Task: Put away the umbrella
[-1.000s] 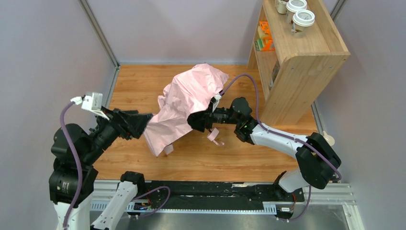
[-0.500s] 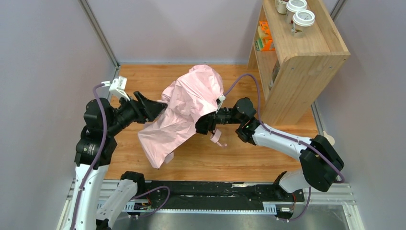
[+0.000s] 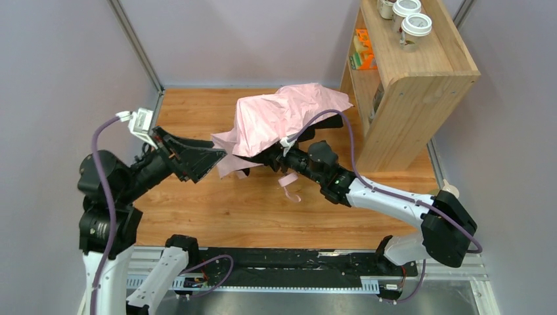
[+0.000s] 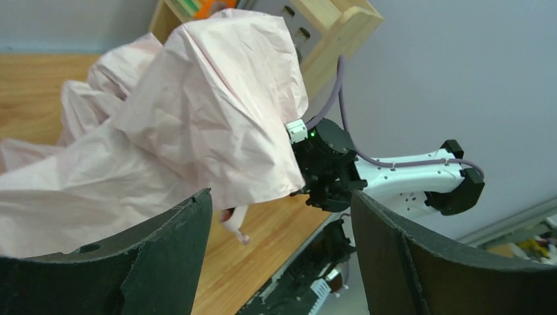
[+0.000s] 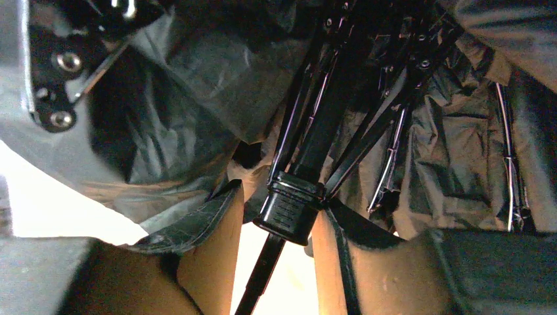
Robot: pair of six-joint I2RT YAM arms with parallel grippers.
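Pale pink fabric folding umbrella with black lining (image 3: 289,115) | right gripper (image 5: 279,213) clamped on its black shaft collar | left gripper (image 4: 281,197) spread wide, empty, at the canopy's left edge | canopy half-collapsed above the far wooden tabletop (image 3: 217,216), near the wooden shelf unit (image 3: 420,72) on the right | risk: loose fabric may snag the shelf, or the collar may slip from its narrow hold.

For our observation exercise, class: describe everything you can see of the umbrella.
The umbrella is half collapsed: crumpled pale pink fabric outside, black lining and thin black metal ribs inside. It is held up, canopy draped over the right gripper, which is shut on a black collar on the shaft. A pink strap dangles beneath. The left gripper is open at its left edge; contact there is unclear.
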